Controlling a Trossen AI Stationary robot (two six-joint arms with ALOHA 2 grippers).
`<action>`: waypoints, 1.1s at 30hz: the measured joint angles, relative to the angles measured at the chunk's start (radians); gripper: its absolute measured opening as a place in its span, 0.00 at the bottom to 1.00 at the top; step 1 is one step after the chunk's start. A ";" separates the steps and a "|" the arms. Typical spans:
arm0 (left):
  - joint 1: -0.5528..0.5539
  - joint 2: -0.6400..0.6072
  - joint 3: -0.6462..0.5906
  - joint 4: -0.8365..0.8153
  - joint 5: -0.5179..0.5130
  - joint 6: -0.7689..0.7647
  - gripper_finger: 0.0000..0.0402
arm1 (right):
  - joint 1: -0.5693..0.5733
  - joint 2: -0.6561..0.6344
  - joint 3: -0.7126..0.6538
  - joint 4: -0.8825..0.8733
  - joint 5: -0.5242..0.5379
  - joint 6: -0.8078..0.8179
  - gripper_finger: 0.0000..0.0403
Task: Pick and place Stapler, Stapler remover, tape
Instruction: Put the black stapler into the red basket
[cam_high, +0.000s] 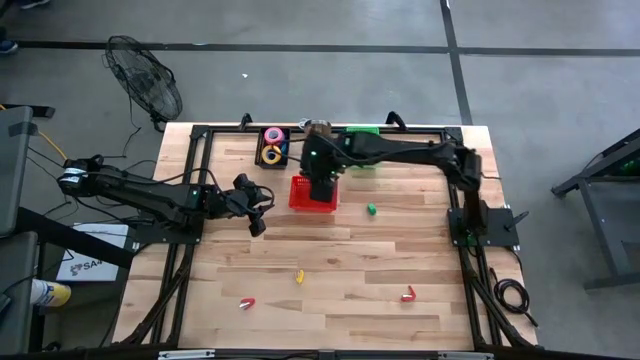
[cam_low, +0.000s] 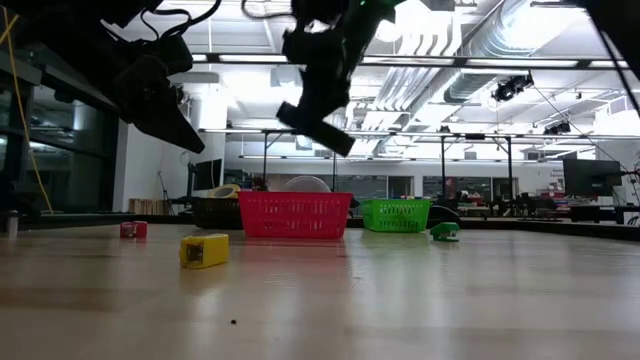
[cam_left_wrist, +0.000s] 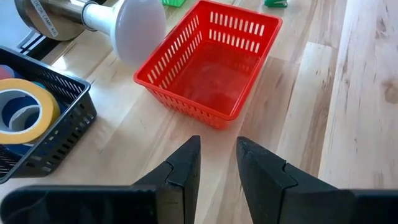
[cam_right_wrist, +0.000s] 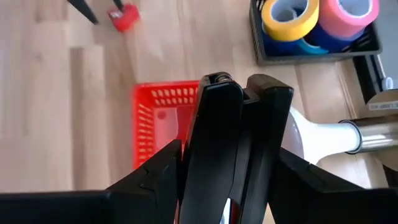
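My right gripper (cam_right_wrist: 230, 168) is shut on a black stapler (cam_right_wrist: 233, 124) and hangs over the red basket (cam_high: 300, 196). In the low view the gripper and stapler (cam_low: 316, 125) show dark and tilted above that basket (cam_low: 295, 215). Rolls of yellow, pink and blue tape (cam_right_wrist: 311, 18) lie in a black basket (cam_high: 272, 147) at the table's far side. Small claw-like stapler removers lie on the table: green (cam_high: 371, 209), yellow (cam_high: 299, 277), red (cam_high: 245, 302) and red (cam_high: 408, 294). My left gripper (cam_left_wrist: 217, 165) stands left of the red basket, its fingers a little apart with nothing between them. My right gripper pinches the black stapler by its two long sides (cam_right_wrist: 193, 155) between its two fingers (cam_right_wrist: 155, 177). The fingers slant down from above and lie along the stapler, whose end (cam_right_wrist: 217, 81) juts out past the fingertips. The stapler hangs clear above the red basket.
A green basket (cam_high: 362, 133) stands at the far edge, right of the black one. A white bulb-shaped thing on a metal cylinder (cam_left_wrist: 140, 25) lies between the black and red baskets. The near half of the table holds only the small removers.
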 joint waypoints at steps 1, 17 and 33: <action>0.000 0.000 0.000 0.000 0.000 0.000 0.25 | -0.006 0.022 0.025 -0.018 -0.001 -0.013 0.43; 0.000 0.000 0.000 -0.004 0.000 0.000 0.25 | -0.024 0.211 0.120 -0.096 -0.018 -0.108 0.45; 0.000 0.000 0.000 -0.004 0.000 0.000 0.25 | -0.021 0.239 0.117 -0.054 -0.053 -0.122 0.45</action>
